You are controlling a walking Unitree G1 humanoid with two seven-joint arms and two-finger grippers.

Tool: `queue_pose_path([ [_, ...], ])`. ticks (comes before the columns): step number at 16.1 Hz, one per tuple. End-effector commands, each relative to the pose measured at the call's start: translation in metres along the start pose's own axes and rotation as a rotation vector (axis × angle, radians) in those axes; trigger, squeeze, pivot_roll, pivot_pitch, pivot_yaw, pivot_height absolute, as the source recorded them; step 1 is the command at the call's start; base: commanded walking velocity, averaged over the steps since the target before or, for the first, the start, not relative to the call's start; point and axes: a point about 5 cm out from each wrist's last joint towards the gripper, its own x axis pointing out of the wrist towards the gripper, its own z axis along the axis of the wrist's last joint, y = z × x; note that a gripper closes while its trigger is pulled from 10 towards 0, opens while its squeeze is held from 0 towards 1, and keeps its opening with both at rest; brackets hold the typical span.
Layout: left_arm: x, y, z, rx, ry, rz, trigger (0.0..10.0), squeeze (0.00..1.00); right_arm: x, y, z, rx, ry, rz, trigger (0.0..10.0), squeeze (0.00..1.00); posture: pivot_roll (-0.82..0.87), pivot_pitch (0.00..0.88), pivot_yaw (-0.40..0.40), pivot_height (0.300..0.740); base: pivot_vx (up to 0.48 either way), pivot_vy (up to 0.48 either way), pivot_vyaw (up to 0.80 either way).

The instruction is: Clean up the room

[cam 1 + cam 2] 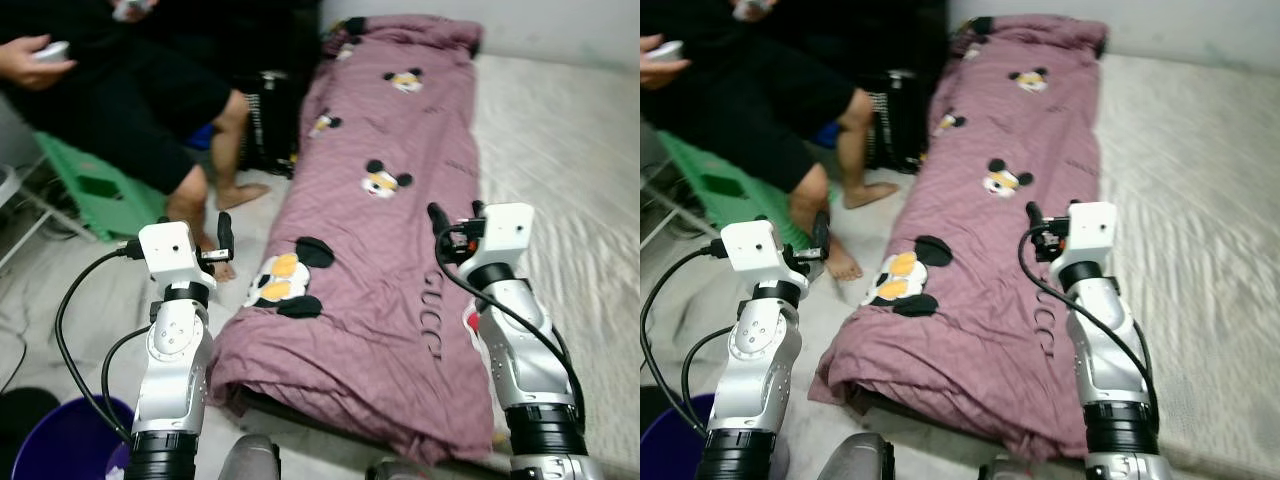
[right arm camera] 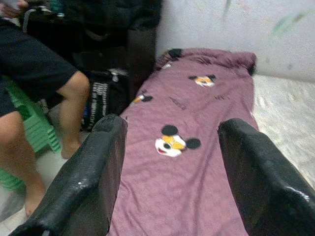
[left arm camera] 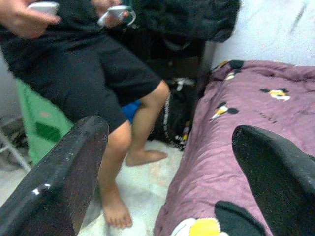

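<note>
Mauve, cartoon-printed quilt (image 1: 390,250) lies folded into a long strip along the left edge of the bed (image 1: 570,170), its long axis running straight away from the robot, from a bunched near end that droops over the mattress corner to a far end by the wall. Both arms are raised ahead of the body. The right gripper (image 1: 452,216) hangs over the near part of the strip, toward its right margin, with its fingers (image 2: 93,172) spread wide and nothing between them; its wrist view looks lengthwise up the quilt. The left gripper (image 1: 222,240) is likewise wide open and empty, but it sits just off the quilt's left edge, above the floor (image 1: 260,215), so the fabric lies to its right. By that layout the right arm looks the nearer to a grasp, and I judge that a straight descent would put it on cloth, while the left would need to swing inward first. A seated person (image 1: 130,100) on a green stool (image 1: 85,180) is close beside the left arm, with bare feet on the floor near the quilt's edge. A purple bucket (image 1: 65,440) stands by the robot's left side.
</note>
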Motion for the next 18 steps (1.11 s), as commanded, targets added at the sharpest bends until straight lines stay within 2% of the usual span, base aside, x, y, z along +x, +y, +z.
queue_pose_path([
  [1, 0.0, 0.001, -0.003, -0.003, 0.028, -0.016, 10.0, 0.0, 0.003, 0.004, -0.002, -0.001, 0.006, 0.022, 10.0, 0.0, -0.02, 0.013, 0.033, 0.74, 0.0, 0.0, 0.0],
  [4, 0.005, 0.003, -0.002, 0.009, 0.008, 0.002, 10.0, 0.0, 0.015, 0.015, 0.0, -0.049, 0.007, 0.045, 10.0, 0.0, -0.03, 0.0, 0.042, 0.74, 0.0, 0.0, 0.0],
  [5, 0.007, 0.002, 0.0, 0.0, -0.01, 0.0, 10.0, 0.0, 0.019, 0.017, -0.002, -0.078, 0.042, 0.032, 10.0, 0.0, -0.03, 0.0, 0.045, 0.74, 0.0, 0.0, 0.0],
  [6, 0.011, 0.004, 0.002, 0.041, -0.027, 0.037, 10.0, 0.0, 0.021, 0.017, -0.009, -0.116, 0.098, 0.07, 10.0, 0.0, -0.03, 0.0, 0.044, 0.74, 0.0, 0.0, 0.0],
  [9, 0.013, 0.006, 0.001, 0.006, -0.023, 0.002, 10.0, 0.0, 0.026, 0.021, -0.011, -0.157, 0.1, 0.178, 10.0, 0.0, -0.03, 0.0, 0.028, 0.74, 0.0, 0.0, 0.0],
  [12, 0.008, 0.01, -0.001, 0.046, -0.042, 0.015, 10.0, 0.0, 0.028, 0.036, -0.015, -0.138, 0.082, 0.179, 10.0, 0.0, -0.02, 0.0, 0.019, 0.74, 0.0, 0.0, 0.0],
  [14, 0.006, 0.013, -0.001, 0.049, -0.046, 0.02, 10.0, 0.0, 0.028, 0.045, -0.015, -0.076, 0.064, 0.143, 10.0, 0.0, -0.02, 0.0, 0.019, 0.74, 0.0, 0.0, 0.0],
  [16, 0.008, 0.015, 0.0, 0.015, -0.033, 0.03, 10.0, 0.0, 0.028, 0.055, -0.011, -0.01, 0.035, 0.099, 10.0, 0.0, -0.02, 0.0, 0.024, 0.74, 0.0, 0.0, 0.0],
  [18, 0.01, 0.01, 0.001, -0.028, -0.027, -0.01, 10.0, 0.0, 0.026, 0.062, -0.005, -0.001, -0.013, 0.044, 10.0, 0.0, -0.05, 0.0, 0.036, 0.74, 0.0, 0.0, 0.0],
])
